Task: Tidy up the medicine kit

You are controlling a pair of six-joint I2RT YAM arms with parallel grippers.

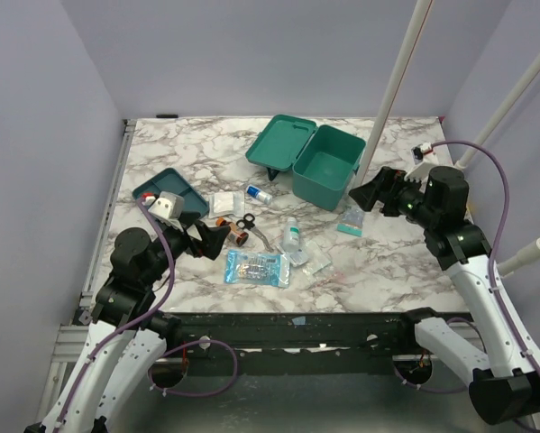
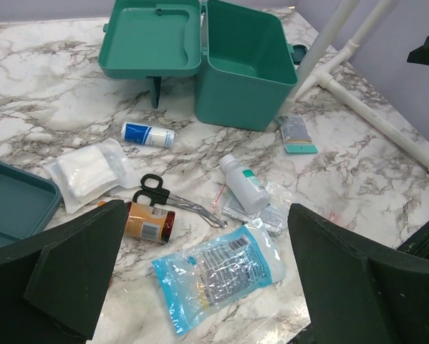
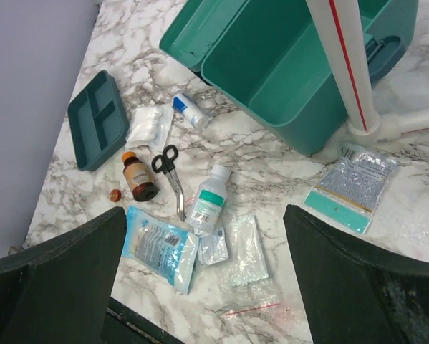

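Overhead view of a marble counter (image 1: 161, 149) with two robot arms at the bottom of the frame.

The medicine kit (image 1: 328, 170), a teal-green box, sits at upper centre. It is open and empty, with its lid (image 1: 281, 142) thrown back to the left. The hinge line slants from upper right to lower left. A white pole (image 1: 398, 86) rises just beside the kit's right edge. A move in from the right would likely have to go round it.

A shallow, darker teal tray (image 1: 172, 188) lies at centre left, well apart from the kit.

The right gripper (image 1: 370, 192) hovers just right of the kit with its jaws spread wide, holding nothing. It is clearly the nearer gripper to the box. The left gripper (image 1: 214, 238), at lower left, is also spread wide and empty.

Loose supplies lie between the left gripper and the kit:
- a blue-and-clear packet (image 1: 254, 267), nearest the bottom edge
- a gauze pack (image 1: 226, 204)
- a white bottle (image 1: 291, 236) on its side
- scissors (image 1: 251, 225)
- an amber bottle (image 1: 238, 237) just beside the left gripper
- a small blue-and-white tube (image 1: 259, 193)

A teal-edged pouch (image 1: 351, 221) lies just below the kit, near the right gripper.

Bare marble shows at upper left and lower right.
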